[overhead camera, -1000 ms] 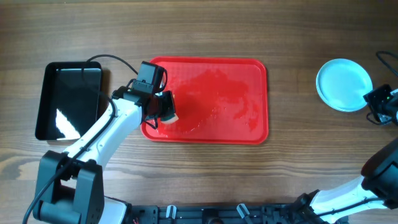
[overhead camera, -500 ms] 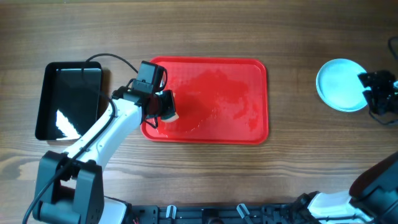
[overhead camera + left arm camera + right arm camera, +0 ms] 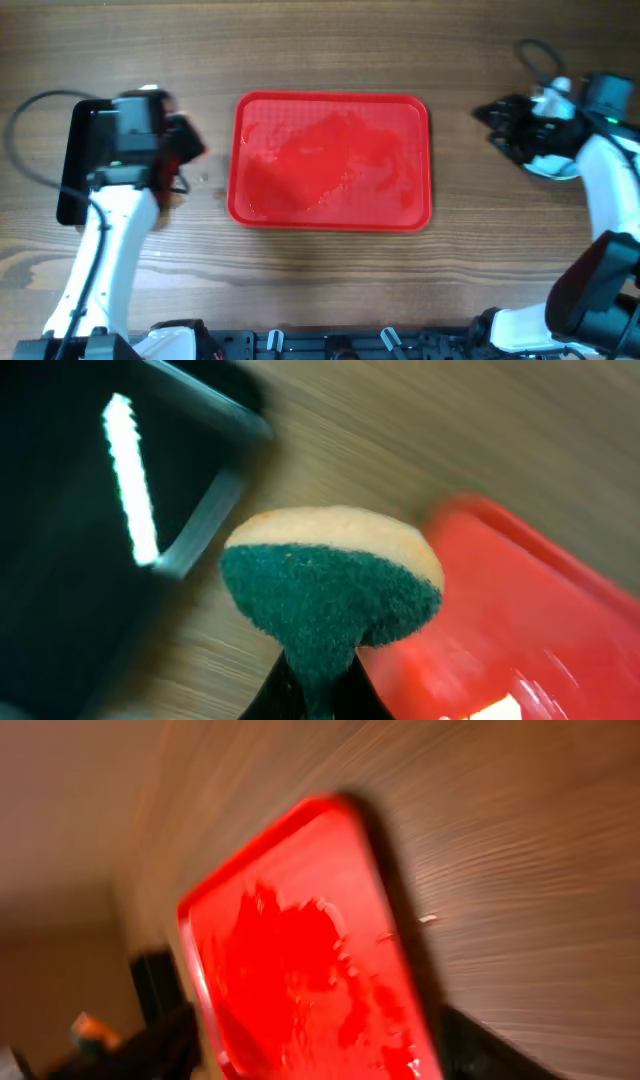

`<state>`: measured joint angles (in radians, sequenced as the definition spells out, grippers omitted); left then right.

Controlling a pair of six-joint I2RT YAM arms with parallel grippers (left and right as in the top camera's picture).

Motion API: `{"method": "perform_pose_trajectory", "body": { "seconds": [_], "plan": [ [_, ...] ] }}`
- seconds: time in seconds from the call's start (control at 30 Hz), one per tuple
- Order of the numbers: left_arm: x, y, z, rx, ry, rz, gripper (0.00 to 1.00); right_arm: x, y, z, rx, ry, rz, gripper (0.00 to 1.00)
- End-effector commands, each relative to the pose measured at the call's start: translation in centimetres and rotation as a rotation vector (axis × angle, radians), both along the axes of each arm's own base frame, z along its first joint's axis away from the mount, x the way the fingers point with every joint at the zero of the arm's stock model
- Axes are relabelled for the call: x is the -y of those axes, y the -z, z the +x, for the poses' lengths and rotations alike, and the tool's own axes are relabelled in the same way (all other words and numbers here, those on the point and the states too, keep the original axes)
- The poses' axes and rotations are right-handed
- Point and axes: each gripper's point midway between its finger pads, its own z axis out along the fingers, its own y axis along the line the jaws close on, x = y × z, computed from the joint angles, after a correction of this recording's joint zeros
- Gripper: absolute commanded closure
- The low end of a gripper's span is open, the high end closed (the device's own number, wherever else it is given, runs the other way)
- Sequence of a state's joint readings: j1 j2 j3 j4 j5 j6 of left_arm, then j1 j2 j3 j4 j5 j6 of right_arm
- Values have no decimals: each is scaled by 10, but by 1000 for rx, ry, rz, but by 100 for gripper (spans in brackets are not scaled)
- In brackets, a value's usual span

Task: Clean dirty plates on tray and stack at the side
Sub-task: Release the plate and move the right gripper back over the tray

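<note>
The red tray (image 3: 330, 160) lies mid-table with a wet sheen and no plates on it; it also shows in the right wrist view (image 3: 310, 980) and the left wrist view (image 3: 530, 630). The pale blue plates (image 3: 552, 172) sit at the far right, mostly hidden under my right arm. My left gripper (image 3: 188, 148) is over the wood between the two trays, shut on a green and yellow sponge (image 3: 330, 590). My right gripper (image 3: 493, 125) is open and empty, between the plates and the red tray, and points at the tray.
A glossy black tray (image 3: 85, 160) lies at the far left, partly under my left arm; its rim shows in the left wrist view (image 3: 200, 520). A black cable (image 3: 530, 50) loops at the back right.
My left arm has swung left off the red tray toward the black tray, still holding the sponge. My right arm has moved in from the right edge, over the plates, toward the red tray.
</note>
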<state>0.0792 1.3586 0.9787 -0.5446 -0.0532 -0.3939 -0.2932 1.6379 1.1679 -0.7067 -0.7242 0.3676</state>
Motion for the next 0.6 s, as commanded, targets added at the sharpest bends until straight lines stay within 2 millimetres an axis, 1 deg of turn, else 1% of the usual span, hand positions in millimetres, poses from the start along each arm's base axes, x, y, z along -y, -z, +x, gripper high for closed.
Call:
{"method": "perform_pose_trajectory", "body": {
  "seconds": [0.0,0.03,0.07,0.13,0.17,0.3,0.4,0.5,0.53,0.57],
  "plan": [
    [-64,10,-9,-29,-171,50,96,-44,6,1,-6,-108,-99,6],
    [-75,14,-11,-37,-206,43,96,-56,10,-1,-22,-122,-125,2],
    [-84,19,-13,-45,-248,30,96,-68,12,-2,-34,-137,-150,1],
    [-100,30,-16,-62,-317,6,96,-94,16,-6,-38,-182,-191,0],
    [-110,39,-16,-74,-343,3,96,-116,16,-10,-26,-229,-207,0],
    [-129,63,-17,-110,-408,-19,96,-170,16,-24,-12,-306,-232,0],
    [-137,77,-18,-128,-450,-38,96,-200,18,-33,-7,-304,-275,0],
    [-145,83,-20,-131,-482,-47,95,-228,19,-46,27,-341,-325,0],
    [-147,84,-21,-130,-495,-53,93,-235,20,-50,41,-358,-350,0],
    [-148,85,-21,-130,-499,-56,89,-239,21,-53,51,-365,-372,0]
  ]
}}
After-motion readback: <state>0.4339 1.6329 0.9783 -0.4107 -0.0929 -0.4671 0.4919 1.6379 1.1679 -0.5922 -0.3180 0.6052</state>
